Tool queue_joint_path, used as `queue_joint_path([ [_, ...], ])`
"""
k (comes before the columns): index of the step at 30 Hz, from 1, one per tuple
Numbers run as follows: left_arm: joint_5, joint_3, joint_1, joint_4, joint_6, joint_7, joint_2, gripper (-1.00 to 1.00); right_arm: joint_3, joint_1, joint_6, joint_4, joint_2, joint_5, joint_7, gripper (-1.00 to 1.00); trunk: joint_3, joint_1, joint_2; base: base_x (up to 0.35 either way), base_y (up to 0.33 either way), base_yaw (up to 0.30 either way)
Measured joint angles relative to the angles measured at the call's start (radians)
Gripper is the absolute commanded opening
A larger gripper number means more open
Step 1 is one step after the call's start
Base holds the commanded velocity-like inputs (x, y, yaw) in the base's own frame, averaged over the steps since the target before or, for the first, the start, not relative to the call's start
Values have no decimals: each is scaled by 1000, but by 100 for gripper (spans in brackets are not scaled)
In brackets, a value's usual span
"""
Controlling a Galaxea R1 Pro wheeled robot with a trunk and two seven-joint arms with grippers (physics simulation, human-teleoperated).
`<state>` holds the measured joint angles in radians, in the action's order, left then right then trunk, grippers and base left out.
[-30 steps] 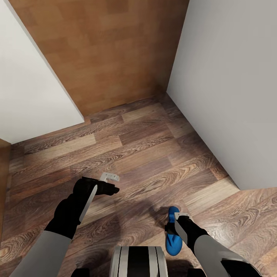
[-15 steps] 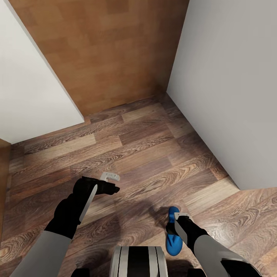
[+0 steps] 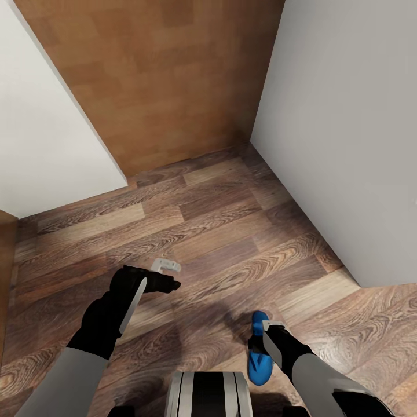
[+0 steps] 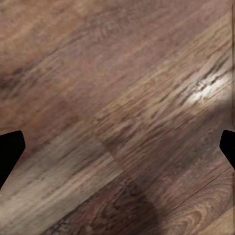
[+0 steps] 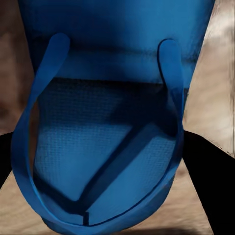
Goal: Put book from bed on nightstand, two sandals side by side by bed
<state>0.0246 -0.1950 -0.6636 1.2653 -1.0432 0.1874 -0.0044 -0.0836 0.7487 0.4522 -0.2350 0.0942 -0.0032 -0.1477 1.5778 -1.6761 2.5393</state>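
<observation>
My right gripper (image 3: pixel 262 345) is shut on one bright blue sandal (image 3: pixel 259 359), which hangs just above the wood-plank floor (image 3: pixel 220 231). In the right wrist view the sandal (image 5: pixel 105 98) is close up with its toe straps showing, and the gripper (image 5: pixel 105 164) has a black finger on each side of it. My left gripper (image 3: pixel 169 276) stands open over bare floor to the left. In the left wrist view its fingertips (image 4: pixel 10 152) sit wide apart with nothing in the gripper (image 4: pixel 117 149). The book, the bed and the nightstand are out of view.
A white wall (image 3: pixel 347 133) runs along the right. Another white wall (image 3: pixel 40 139) stands at the left. A brown wooden panel (image 3: pixel 168 75) closes the narrow space ahead. My base (image 3: pixel 208 394) shows at the lower edge.
The whole picture has shifted very slightly, so the camera moved a little. Both arms keep their poses, and the right gripper still holds the sandal.
</observation>
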Motion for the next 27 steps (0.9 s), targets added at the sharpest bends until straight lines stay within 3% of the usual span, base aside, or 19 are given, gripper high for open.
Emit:
queue_joint_path([
  [27,0,-1,0,-2,0,-3,-2,100,1,0,-8,2,-2,2,0,-100,-104,12,-6,0,0,0],
])
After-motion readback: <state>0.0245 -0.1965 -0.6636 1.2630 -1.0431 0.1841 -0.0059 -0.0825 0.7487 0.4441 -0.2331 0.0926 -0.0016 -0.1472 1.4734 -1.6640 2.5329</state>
